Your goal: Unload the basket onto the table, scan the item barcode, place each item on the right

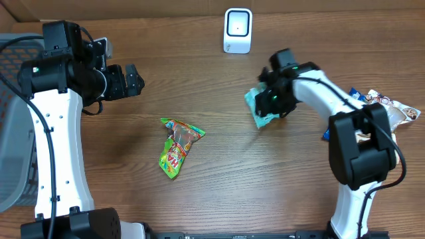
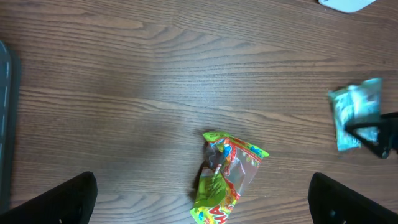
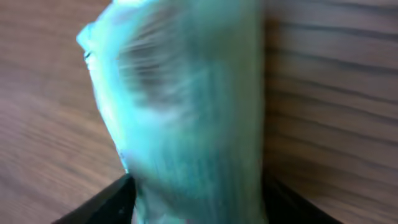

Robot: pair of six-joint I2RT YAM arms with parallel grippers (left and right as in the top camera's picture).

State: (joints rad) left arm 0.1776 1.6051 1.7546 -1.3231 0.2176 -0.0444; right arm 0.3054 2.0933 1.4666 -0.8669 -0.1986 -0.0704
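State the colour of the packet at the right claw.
Teal; the packet shows best in right wrist view.

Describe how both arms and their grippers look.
The left arm and right arm are built alike: smooth white links joined by bulky black joint housings, with thin black cables looped alongside. A small green light glows on a black housing of the right arm. The left gripper and right gripper are all black, with blunt fingers.
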